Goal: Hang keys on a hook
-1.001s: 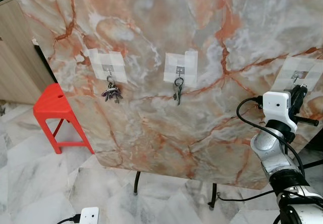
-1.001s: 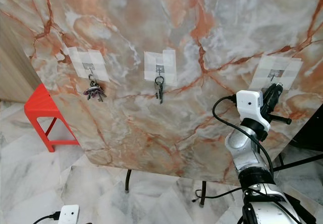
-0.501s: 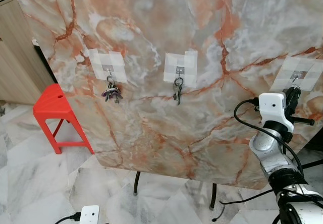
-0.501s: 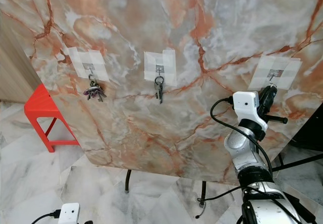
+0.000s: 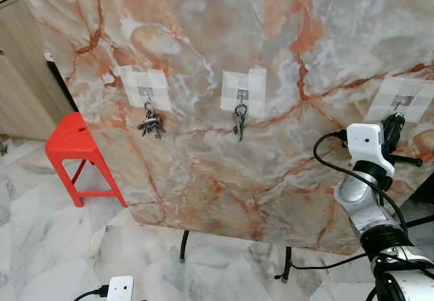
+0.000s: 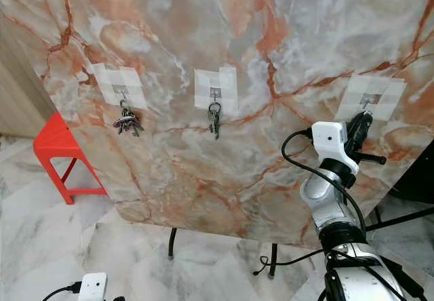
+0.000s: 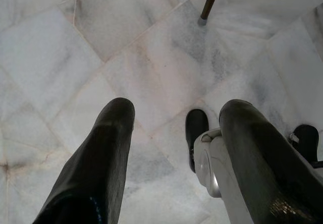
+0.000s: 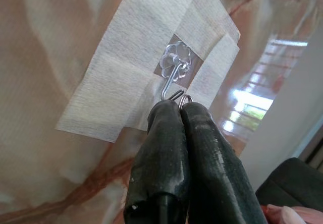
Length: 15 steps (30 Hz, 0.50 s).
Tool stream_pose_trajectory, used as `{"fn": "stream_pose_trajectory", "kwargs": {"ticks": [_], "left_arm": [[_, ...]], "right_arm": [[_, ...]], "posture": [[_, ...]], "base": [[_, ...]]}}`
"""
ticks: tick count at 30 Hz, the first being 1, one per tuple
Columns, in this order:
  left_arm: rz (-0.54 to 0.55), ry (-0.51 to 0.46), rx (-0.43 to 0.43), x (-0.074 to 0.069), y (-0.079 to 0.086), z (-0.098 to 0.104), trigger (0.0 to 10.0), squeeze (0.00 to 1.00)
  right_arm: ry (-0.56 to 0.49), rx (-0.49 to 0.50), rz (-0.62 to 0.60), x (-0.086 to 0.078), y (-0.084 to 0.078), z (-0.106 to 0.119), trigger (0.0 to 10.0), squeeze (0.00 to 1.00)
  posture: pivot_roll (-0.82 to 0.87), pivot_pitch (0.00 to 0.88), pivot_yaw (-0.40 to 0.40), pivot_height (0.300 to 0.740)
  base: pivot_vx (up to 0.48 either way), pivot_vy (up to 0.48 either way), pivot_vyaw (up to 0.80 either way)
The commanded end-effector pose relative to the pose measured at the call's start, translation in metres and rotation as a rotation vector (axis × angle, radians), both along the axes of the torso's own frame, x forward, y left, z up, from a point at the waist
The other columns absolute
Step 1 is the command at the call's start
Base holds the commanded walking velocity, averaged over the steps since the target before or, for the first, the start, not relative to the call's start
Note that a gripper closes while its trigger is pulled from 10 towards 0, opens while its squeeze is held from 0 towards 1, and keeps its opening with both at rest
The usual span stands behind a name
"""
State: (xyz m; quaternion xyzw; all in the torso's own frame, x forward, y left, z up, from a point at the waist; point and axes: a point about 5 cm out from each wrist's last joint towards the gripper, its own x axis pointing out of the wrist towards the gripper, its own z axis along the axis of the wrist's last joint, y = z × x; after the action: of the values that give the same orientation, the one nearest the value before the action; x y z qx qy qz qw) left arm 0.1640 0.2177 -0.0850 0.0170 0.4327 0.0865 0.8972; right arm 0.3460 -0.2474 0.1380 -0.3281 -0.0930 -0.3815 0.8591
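Keys are the matter here, and the set being hung is nearly hidden: in the right wrist view only a thin wire ring peeps out from the tips of the right claw, whose two black fingers are clenched tight together on it. That ring sits right at the lower curl of the rightmost hook, a small metal hook on a clear rosette base fixed under crossed strips of white tape; whether the ring has already slipped over the hook's tip cannot be told. From the head views, the right claw is raised against the tilted marble-patterned board, just beneath the taped patch on the robot's right. Two other hooks are already served: one bunch of keys hangs on the left hook and a smaller set on the middle hook. The left claw hangs idle, fingers spread apart, over the pale tiled floor. A red stool stands beside the board. The step in hand looks to be the threading itself, the last fine part of the task. The next move likely calls for a small lift so the ring clears the upturned tip, then a gentle lowering before letting go.
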Motion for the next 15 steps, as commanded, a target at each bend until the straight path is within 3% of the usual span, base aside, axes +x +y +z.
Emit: {"fn": "stream_pose_trajectory", "kwargs": {"ticks": [1,9,15], "left_arm": [[0.001,0.024,0.000,-0.004,0.000,-0.002,10.0,0.00],[0.003,0.023,-0.001,-0.004,0.000,-0.002,10.0,0.00],[0.003,0.022,-0.002,-0.003,-0.001,-0.002,10.0,0.00]], "right_arm": [[-0.026,-0.004,-0.023,0.002,-0.003,0.008,10.0,0.00],[-0.003,0.009,-0.094,-0.002,-0.008,0.001,10.0,0.00],[0.019,0.082,-0.123,-0.007,-0.012,-0.008,10.0,0.00]], "posture": [[-0.03,0.007,0.020,0.740],[-0.03,0.012,0.018,0.740],[-0.03,0.013,0.017,0.740]], "base": [[0.000,0.000,0.00],[0.000,0.000,0.00],[0.000,0.000,0.00]]}}
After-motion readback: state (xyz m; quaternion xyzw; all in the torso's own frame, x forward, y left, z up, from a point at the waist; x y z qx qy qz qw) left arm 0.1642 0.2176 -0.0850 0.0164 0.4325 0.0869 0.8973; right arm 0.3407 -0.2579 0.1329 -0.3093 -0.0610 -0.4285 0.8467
